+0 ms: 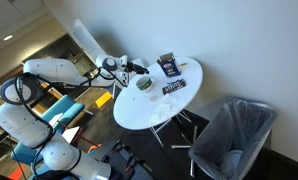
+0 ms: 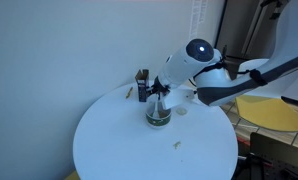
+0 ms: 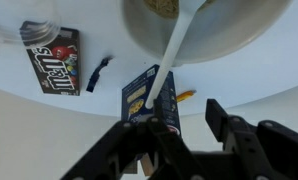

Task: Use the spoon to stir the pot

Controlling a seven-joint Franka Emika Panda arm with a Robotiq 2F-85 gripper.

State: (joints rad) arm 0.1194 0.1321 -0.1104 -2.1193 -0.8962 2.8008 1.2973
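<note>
- Step in hand: stirring. The tool (image 3: 177, 128) was opening at the handle of the white spoon (image 3: 172, 55), whose bowl end sat inside the pot (image 3: 239, 35).
- The pot stood on the round white counter (image 3: 89, 105), directly under the tool, near the upright dark box (image 3: 169, 105) and the flat dark packet (image 3: 54, 57).
- Next move, my call: back the open tool away, leaving the spoon in the pot.
- Count: one pot, one spoon, one box, one packet.

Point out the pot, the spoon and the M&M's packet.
pot (image 3: 234, 35): wrist view, on its pale wall.
spoon (image 3: 172, 55): wrist view, on the white handle.
M&M's packet (image 3: 51, 60): wrist view, on its printed face.
</note>
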